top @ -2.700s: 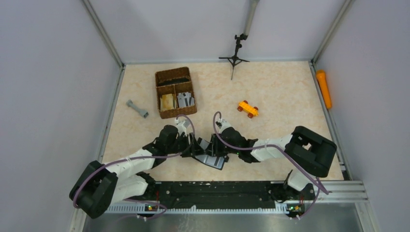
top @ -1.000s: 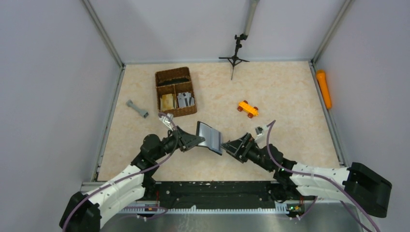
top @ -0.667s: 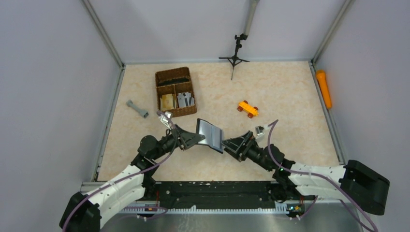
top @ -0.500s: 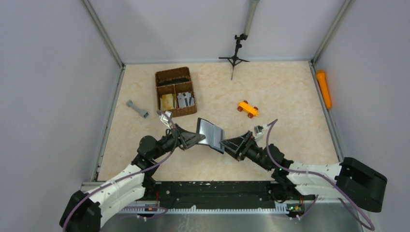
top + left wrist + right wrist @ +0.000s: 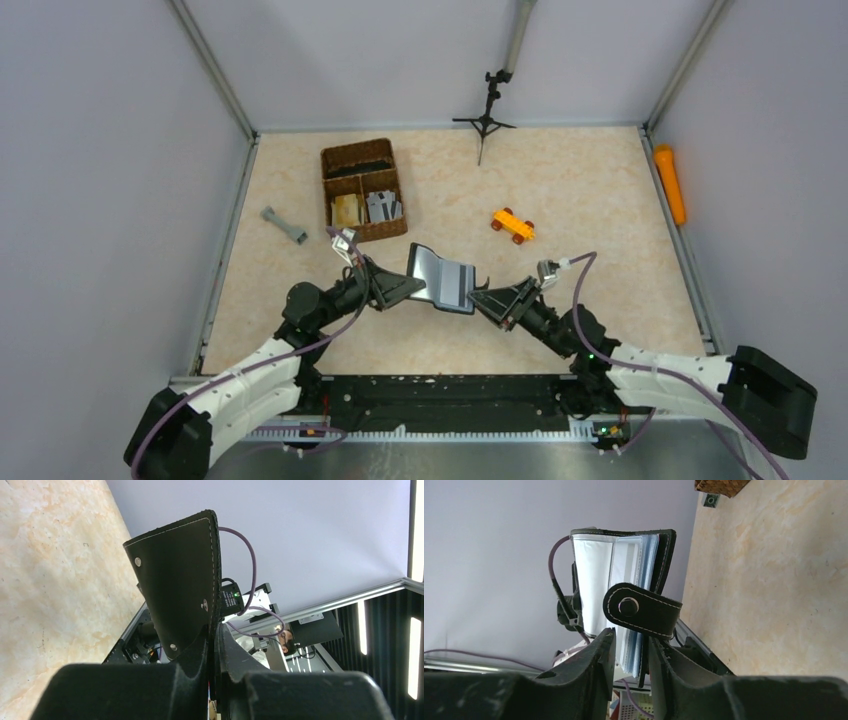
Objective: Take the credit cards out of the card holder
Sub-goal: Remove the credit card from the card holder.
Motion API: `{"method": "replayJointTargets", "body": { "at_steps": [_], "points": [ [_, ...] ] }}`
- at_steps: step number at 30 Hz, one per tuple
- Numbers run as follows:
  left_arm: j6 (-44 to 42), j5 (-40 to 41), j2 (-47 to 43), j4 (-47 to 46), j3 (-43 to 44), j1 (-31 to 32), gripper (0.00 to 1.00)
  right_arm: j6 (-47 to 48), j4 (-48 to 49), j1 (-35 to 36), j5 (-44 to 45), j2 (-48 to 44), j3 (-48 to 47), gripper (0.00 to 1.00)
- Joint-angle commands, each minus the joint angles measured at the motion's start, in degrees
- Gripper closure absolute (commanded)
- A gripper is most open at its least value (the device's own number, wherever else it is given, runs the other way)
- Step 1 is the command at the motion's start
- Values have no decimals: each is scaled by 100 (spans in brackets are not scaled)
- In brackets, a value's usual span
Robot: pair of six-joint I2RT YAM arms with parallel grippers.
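The card holder (image 5: 441, 277) is held open in the air above the table's near middle, its grey-blue inside facing up. My left gripper (image 5: 404, 288) is shut on its left black cover (image 5: 175, 575), with both fingers pressed on the cover's lower edge (image 5: 213, 637). My right gripper (image 5: 489, 297) grips the right side. Its fingers straddle the clear sleeves (image 5: 591, 580) and the other black cover, just under the snap strap (image 5: 640, 609). The right gripper's midpoint is on the sleeves' lower edge (image 5: 631, 647). No loose card shows near the holder.
A brown wicker basket (image 5: 363, 190) with items inside stands at the back left. A grey dumbbell-shaped part (image 5: 284, 224) lies to its left. An orange toy car (image 5: 512, 224) lies right of centre. A small tripod (image 5: 485, 118) stands at the back wall. An orange cylinder (image 5: 669, 183) lies by the right wall.
Both grippers lifted the card holder off the table. In the last half second my right gripper moved right, spreading the holder wider open. The left gripper stayed about still.
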State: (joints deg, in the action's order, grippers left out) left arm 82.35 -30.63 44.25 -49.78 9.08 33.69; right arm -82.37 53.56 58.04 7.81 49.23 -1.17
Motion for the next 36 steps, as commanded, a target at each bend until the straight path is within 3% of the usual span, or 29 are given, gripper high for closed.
{"method": "replayJointTargets", "body": {
  "at_steps": [1, 3, 9, 11, 14, 21, 24, 29, 32, 36],
  "points": [
    [-66, -101, -47, -314, -55, 28, 93, 312, -574, 55, 194, -479, -253, 71],
    [-70, -93, -46, -297, -47, 27, 93, 442, -1001, 49, 160, -596, -417, 71],
    [-76, -83, -26, -302, -30, 41, 93, 580, -787, 51, -13, -508, -462, 66],
    [-87, -86, -18, -290, -25, 55, 93, 577, -634, 50, -59, -465, -438, 70],
    [-111, -77, -20, -255, -29, 60, 93, 556, -409, 54, -101, -441, -387, 88],
    [-171, -31, 58, -229, -20, 99, 93, 639, -395, 56, -140, -578, -388, 95],
    [-175, -20, 82, -247, -15, 116, 93, 731, -432, 50, -160, -642, -401, 91],
    [-133, -20, 163, -384, -6, 159, 93, 891, -148, 52, -340, -522, -446, 63],
    [-52, -42, 258, -588, -4, 185, 93, 981, 51, 55, -567, -341, -565, 61],
    [-55, -54, 299, -634, -22, 195, 93, 963, 193, 51, -549, -326, -551, 71]
  ]
}}
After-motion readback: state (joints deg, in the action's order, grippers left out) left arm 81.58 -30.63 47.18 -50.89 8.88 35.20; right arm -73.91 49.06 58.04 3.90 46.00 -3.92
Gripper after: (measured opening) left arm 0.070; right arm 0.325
